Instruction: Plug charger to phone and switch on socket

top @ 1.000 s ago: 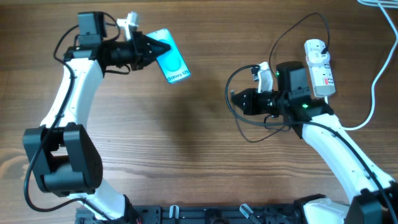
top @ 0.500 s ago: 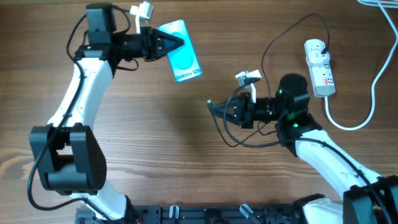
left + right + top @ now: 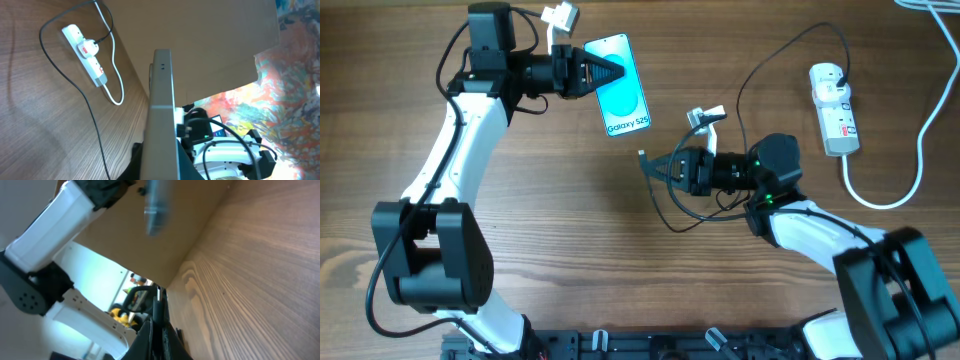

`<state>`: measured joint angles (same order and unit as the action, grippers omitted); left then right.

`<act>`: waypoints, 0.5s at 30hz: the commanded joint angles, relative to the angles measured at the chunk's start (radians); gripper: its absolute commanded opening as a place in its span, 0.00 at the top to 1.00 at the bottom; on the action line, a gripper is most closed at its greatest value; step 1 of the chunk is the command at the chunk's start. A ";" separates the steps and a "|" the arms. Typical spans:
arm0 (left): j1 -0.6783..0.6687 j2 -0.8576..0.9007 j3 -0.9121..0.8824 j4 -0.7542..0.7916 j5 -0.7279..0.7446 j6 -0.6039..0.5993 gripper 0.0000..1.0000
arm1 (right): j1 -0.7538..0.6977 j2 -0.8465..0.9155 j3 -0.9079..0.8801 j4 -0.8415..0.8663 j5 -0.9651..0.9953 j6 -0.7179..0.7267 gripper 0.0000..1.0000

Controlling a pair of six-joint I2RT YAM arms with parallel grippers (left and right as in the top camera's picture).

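Writing: the phone [image 3: 625,92] reads "Galaxy S25" on a white strip at its 5 o'clock end.
Left jaws: clamped on the phone's upper 9 o'clock edge.
Phone axis: 11-to-5 o'clock, screen up.
Right jaws: closed on the charger [image 3: 643,156] plug, mid-table [image 3: 540,250].
Plug tip: points to 12 o'clock, apart from the phone.
Socket [image 3: 833,112]: at 2 o'clock, label unreadable.

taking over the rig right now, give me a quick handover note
Left hand shut on the phone, held off the table.
Right hand shut on the charger near its plug; tip points at the phone, not yet in.
Socket lies at the table's right; charger's other end is plugged in.
Done: both grasped. Left: insert plug, switch on socket.
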<state>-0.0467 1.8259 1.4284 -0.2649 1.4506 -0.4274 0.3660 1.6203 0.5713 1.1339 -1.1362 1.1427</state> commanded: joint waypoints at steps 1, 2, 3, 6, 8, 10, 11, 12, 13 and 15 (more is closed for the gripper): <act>0.003 0.003 0.002 -0.021 0.049 0.002 0.96 | 0.007 0.037 0.000 0.049 0.040 0.085 0.96; 0.003 0.003 0.002 -0.024 0.049 0.001 0.96 | 0.007 0.037 0.000 0.051 0.050 0.088 0.96; 0.003 0.003 0.002 -0.028 0.049 0.002 0.96 | 0.007 0.037 0.000 0.059 0.057 0.089 0.96; 0.003 0.003 0.002 -0.027 0.048 0.002 0.96 | 0.007 0.037 0.000 0.085 0.063 0.093 0.96; -0.002 0.003 0.002 -0.028 0.040 0.002 0.96 | 0.007 0.037 0.000 0.085 0.071 0.112 0.96; -0.022 0.003 0.002 -0.027 0.000 0.002 0.96 | 0.007 0.037 0.000 0.085 0.071 0.126 0.96; -0.032 0.003 0.002 -0.027 -0.013 0.002 0.96 | 0.007 0.037 0.000 0.085 0.071 0.126 0.96; -0.040 0.003 0.002 -0.027 -0.019 0.002 0.96 | 0.007 0.037 0.000 0.085 0.071 0.125 0.96; -0.049 0.003 0.002 -0.027 -0.024 0.002 0.96 | 0.007 0.037 0.000 0.085 0.071 0.126 0.96; -0.062 0.003 0.002 -0.027 -0.032 0.002 0.96 | 0.007 0.037 0.000 0.085 0.070 0.126 0.96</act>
<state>-0.0834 1.8263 1.4284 -0.2928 1.4220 -0.4274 0.3660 1.6459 0.5705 1.2110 -1.0794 1.2564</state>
